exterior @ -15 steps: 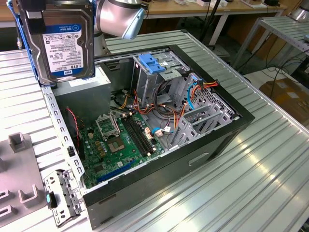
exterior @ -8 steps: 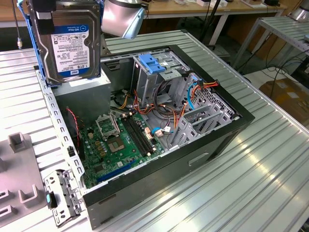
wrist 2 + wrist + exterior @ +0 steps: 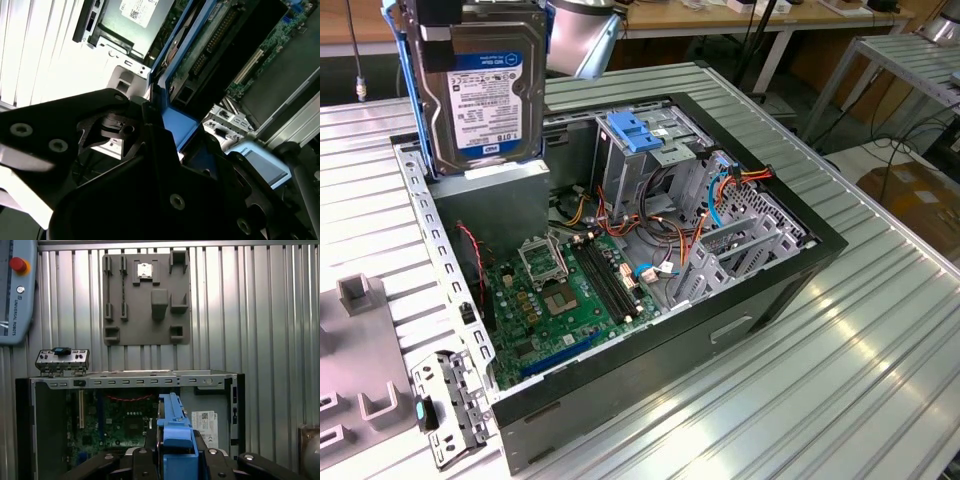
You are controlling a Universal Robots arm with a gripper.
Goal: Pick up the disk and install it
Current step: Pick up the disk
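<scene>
Between the jaws, pinched the disk (image 3: 485, 90) by its upper end, label turned outward in the exterior view. Hung upright below the jaws, clear of every surface, lower edge over the corner of the open case (image 3: 760, 290) directly underneath. Showed edge-on in the first wrist view, blue rail toward the camera, with the gripper (image 3: 176, 462) closed on both flat faces and black fingers (image 3: 145, 465) on either side. Beneath the jaws, past the disk: motherboard (image 3: 125, 425) and a grey box (image 3: 204, 422) with a white sticker, both inside the case. Well to one side of the jaws, atop the drive bay: a light-blue bracket (image 3: 638, 130). Beyond the jaws, out on the ribbed table (image 3: 270, 315): a grey fixture plate (image 3: 146, 300).

Cut off at the exterior view's top edge, most of the gripper. Could not make out in the second wrist view where pads met metal: dark gripper body in front, with a strip of blue rail and the disk's circuit-board side showing past it.
</scene>
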